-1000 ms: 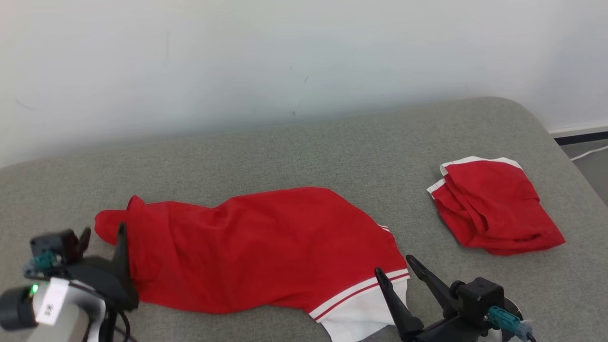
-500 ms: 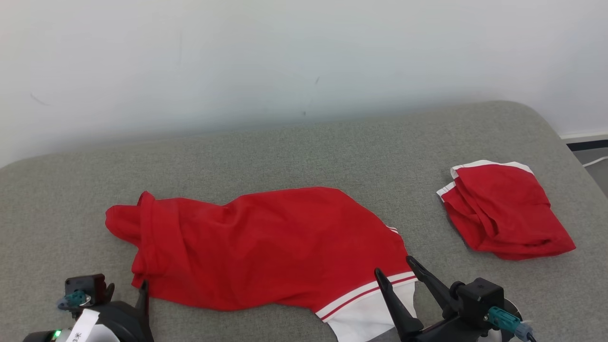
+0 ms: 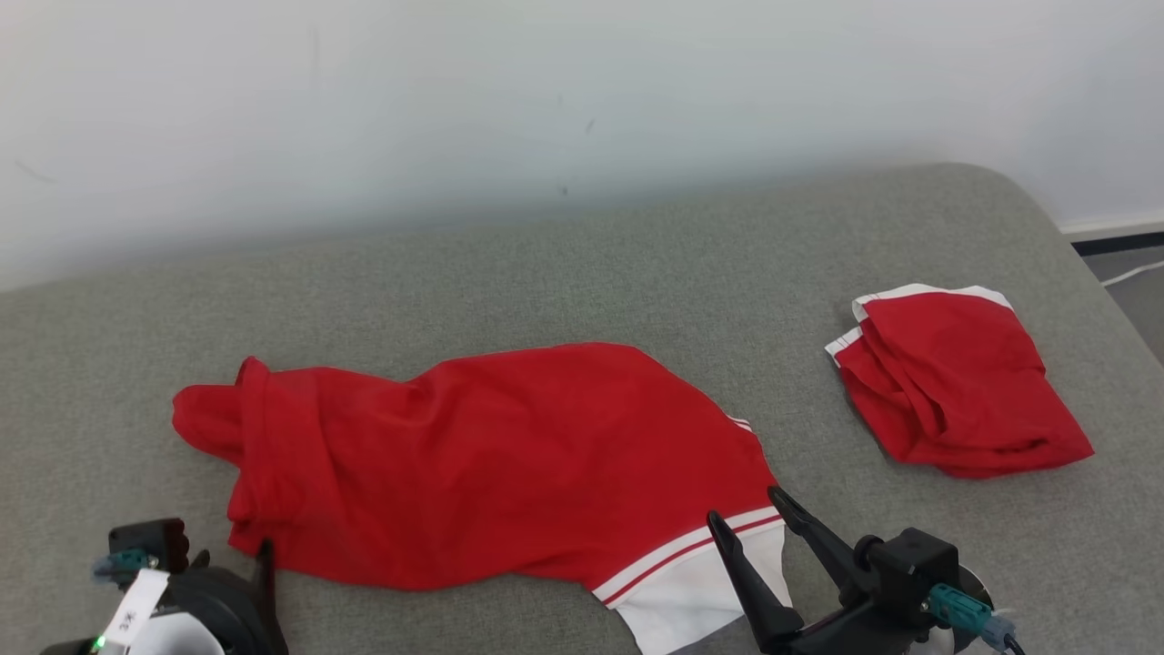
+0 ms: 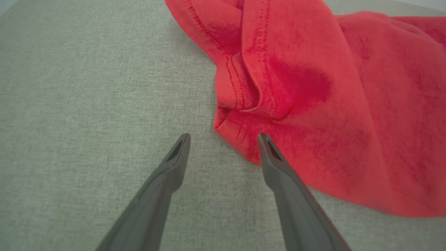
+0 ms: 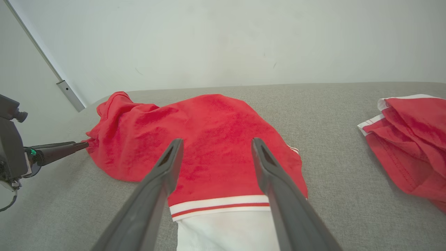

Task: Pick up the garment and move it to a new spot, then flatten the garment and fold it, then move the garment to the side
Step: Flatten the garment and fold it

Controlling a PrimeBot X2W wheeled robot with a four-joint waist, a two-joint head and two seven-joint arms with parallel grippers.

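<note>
Nearby, a folded red cloth [image 3: 955, 382] lies toward the grey cushion's [image 3: 546, 273] right edge, apart from the spread red garment [image 3: 491, 464] at its middle. The left gripper [image 4: 223, 136] and right gripper [image 5: 216, 140] gape empty at the garment's near corners. The left has drawn back nearward.

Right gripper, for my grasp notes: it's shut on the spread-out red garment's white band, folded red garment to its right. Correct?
No: the right gripper is open at the white band of the spread-out red garment; the right wrist view shows it. The folded red garment is to its right.
</note>
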